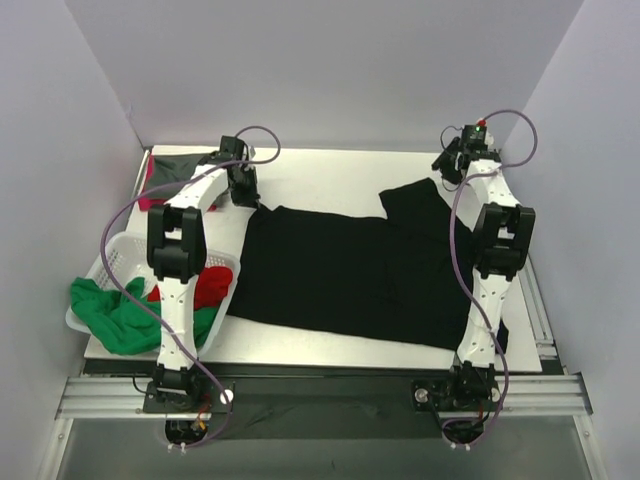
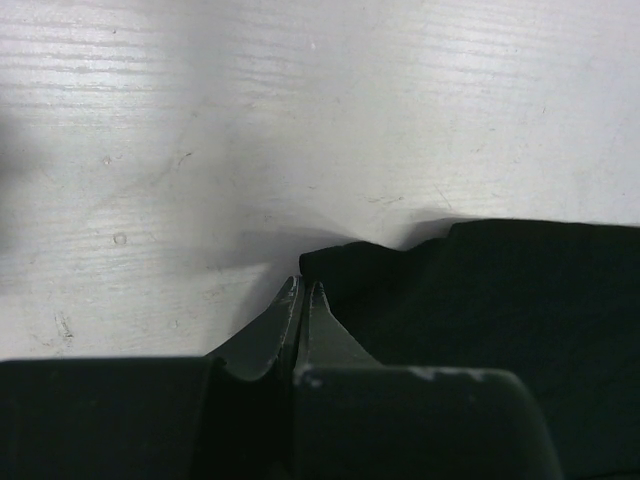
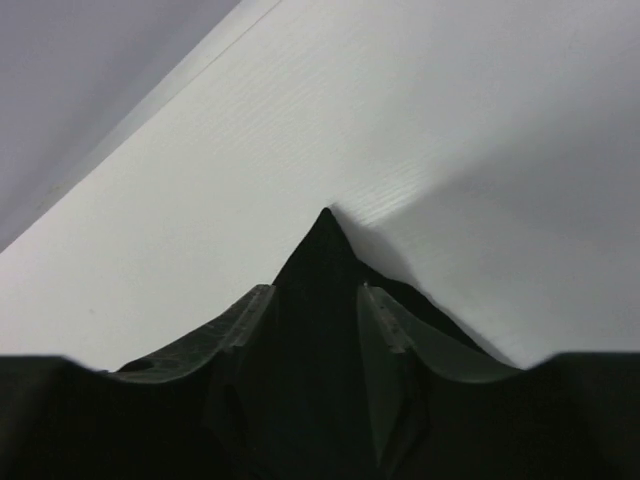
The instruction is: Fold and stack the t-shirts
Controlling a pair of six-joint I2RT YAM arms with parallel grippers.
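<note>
**Black t-shirt spread flat, both arms at its far edge**

The black t-shirt lies across the middle of the worktop, a sleeve sticking out from its far edge near the right end. It looks to me like the start of a fold, with each arm at a far corner of the cloth to keep it square.

From above, the left end effector sits at the shirt's far-left corner and the right end effector near the far right edge, but neither grip can be read there. The left wrist camera shows the fingers pressed together, their tips right at the cloth's corner. Whether any fabric is pinched, I cannot tell. The right wrist camera shows spread fingers with a point of black cloth between them, seemingly not squeezed.

Only the overhead view shows the basket at the left edge, holding a green t-shirt and a red t-shirt.
</note>
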